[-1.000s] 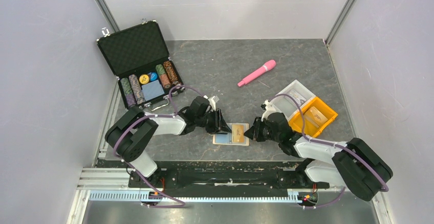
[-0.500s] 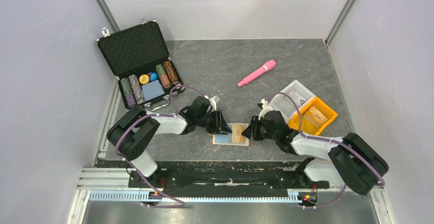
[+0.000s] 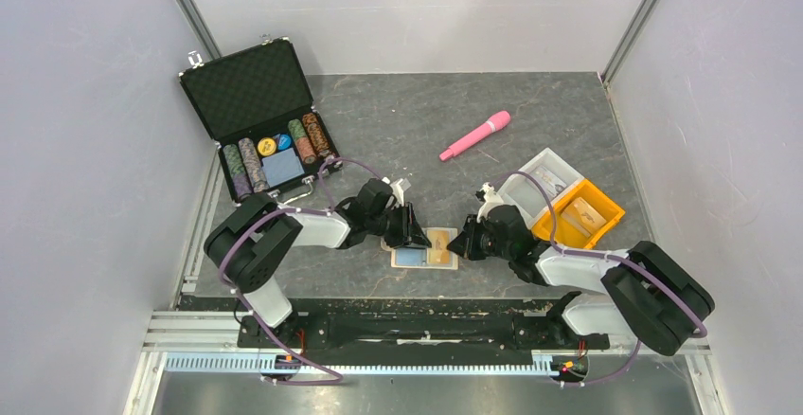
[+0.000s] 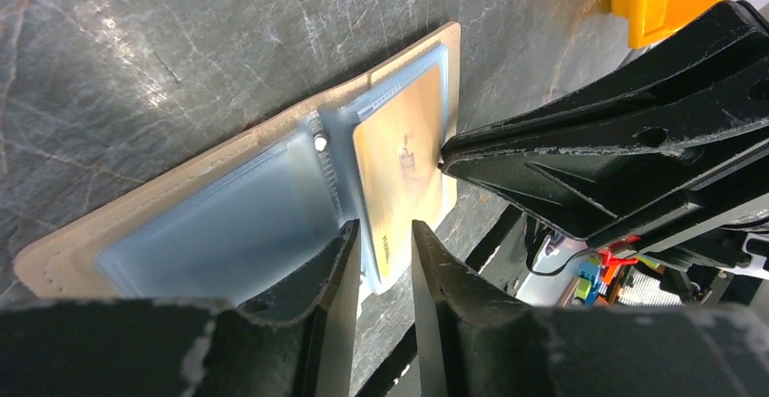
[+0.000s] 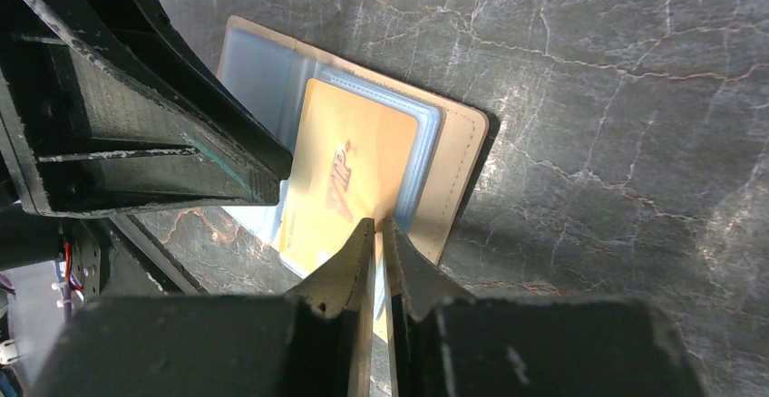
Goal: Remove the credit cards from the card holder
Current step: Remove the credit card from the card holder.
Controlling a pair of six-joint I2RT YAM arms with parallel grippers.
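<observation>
The card holder (image 3: 411, 258) lies open on the table between my arms, tan with pale blue sleeves (image 4: 218, 225). A gold credit card (image 3: 439, 247) sits in its right half (image 4: 403, 157). My right gripper (image 3: 458, 243) is shut on the card's near right edge (image 5: 349, 170), fingers (image 5: 363, 243) pinched together over the card and sleeve. My left gripper (image 3: 414, 235) is narrowly open at the wallet's middle fold. Its fingertips (image 4: 349, 243) straddle the sleeve corner. In the right wrist view its fingers (image 5: 227, 157) rest on the blue sleeve.
An open black poker-chip case (image 3: 265, 117) stands at the back left. A pink cylinder (image 3: 475, 135) lies at the back middle. A clear tray (image 3: 544, 176) and an orange tray (image 3: 606, 208), which holds a tan card, sit behind my right arm. Grey walls enclose the table.
My right gripper has closed on the card. My left gripper has shifted slightly right over the fold. The wallet has shifted slightly left.
</observation>
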